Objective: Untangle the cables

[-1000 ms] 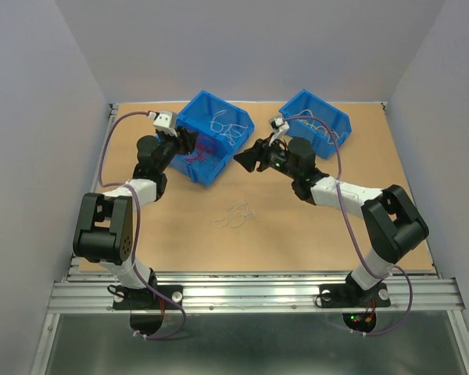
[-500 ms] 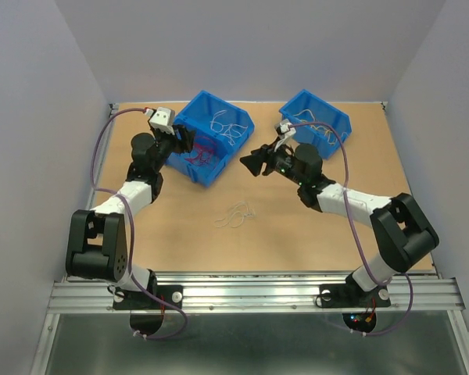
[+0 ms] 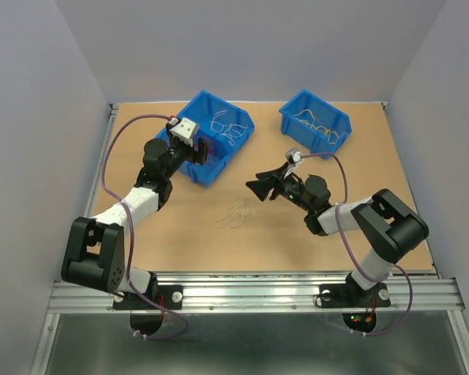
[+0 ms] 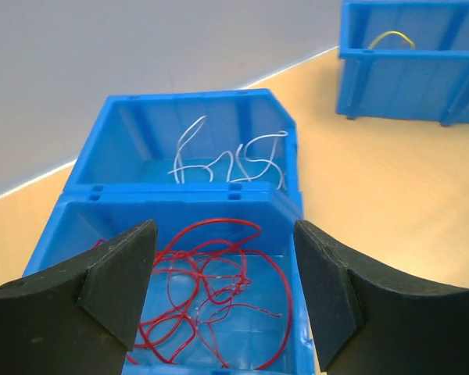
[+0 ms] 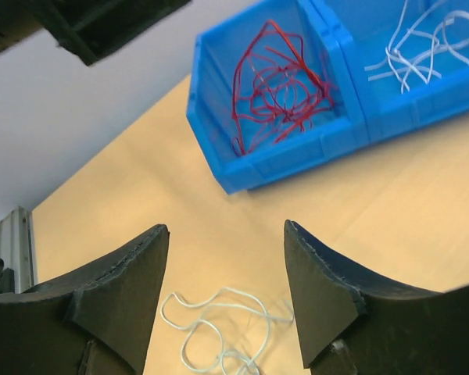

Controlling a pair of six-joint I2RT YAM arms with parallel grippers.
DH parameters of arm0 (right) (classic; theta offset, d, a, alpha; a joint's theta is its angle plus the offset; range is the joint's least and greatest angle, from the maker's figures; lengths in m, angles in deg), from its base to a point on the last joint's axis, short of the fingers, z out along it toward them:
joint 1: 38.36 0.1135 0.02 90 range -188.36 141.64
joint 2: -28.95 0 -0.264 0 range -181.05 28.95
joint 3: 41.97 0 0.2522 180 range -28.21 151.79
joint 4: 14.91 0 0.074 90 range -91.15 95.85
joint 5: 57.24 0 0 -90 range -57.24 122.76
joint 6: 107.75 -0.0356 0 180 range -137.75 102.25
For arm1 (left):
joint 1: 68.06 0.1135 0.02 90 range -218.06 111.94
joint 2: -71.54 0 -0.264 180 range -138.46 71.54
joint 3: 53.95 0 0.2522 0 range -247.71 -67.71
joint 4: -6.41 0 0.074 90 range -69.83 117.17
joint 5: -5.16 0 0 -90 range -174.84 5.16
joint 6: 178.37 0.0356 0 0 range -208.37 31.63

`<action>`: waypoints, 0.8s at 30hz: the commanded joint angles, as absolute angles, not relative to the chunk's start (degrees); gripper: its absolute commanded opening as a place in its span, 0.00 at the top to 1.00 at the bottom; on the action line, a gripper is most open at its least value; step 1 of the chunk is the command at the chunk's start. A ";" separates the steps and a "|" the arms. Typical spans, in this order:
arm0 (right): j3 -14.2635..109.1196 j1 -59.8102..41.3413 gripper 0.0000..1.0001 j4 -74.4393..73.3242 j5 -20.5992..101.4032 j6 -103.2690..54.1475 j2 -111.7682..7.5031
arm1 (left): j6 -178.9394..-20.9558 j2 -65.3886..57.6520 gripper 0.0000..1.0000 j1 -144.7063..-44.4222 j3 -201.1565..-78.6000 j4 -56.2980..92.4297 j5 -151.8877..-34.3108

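A small bunch of white cables (image 3: 234,215) (image 5: 219,328) lies loose on the table. My right gripper (image 3: 258,187) (image 5: 225,258) hovers just right of and behind it, open, with nothing between its fingers. My left gripper (image 3: 201,153) (image 4: 223,258) is open over the near compartment of the left blue bin (image 3: 236,147) (image 4: 293,199), empty, above the red cables (image 4: 211,297) (image 5: 281,82) lying in it. The bin's far compartment holds white cables (image 3: 228,127) (image 4: 234,160) (image 5: 422,47).
A second blue bin (image 3: 297,121) (image 4: 410,70) stands at the back right with yellow cables (image 4: 391,37) in it. Grey walls close the table's back and sides. Purple cords run along both arms.
My left gripper has opened wider and shifted right over the red compartment. The right arm has swung toward the near side, bringing its gripper closer to the loose white cables.
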State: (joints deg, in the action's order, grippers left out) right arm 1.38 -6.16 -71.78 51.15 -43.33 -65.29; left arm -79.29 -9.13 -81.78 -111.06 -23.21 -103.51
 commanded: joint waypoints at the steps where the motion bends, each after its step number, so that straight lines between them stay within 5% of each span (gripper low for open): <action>1: 0.45 -6.46 0.33 -105.30 52.53 -43.06 -65.89 | -71.94 -4.75 0.18 -85.72 -110.16 -23.17 -104.88; 18: -3.51 -6.46 0.31 -103.90 47.35 -42.27 -60.35 | -61.39 -7.91 0.15 -94.69 -114.91 -9.36 -106.72; 24: 4.74 -6.90 0.31 -85.37 50.51 -43.23 -60.00 | -60.95 -8.44 0.15 -95.05 -116.05 -7.17 -106.37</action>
State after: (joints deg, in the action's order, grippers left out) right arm -1.64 -6.50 -74.43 49.80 -43.15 -61.09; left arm -62.08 -8.91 -94.46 -112.85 -7.73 -105.83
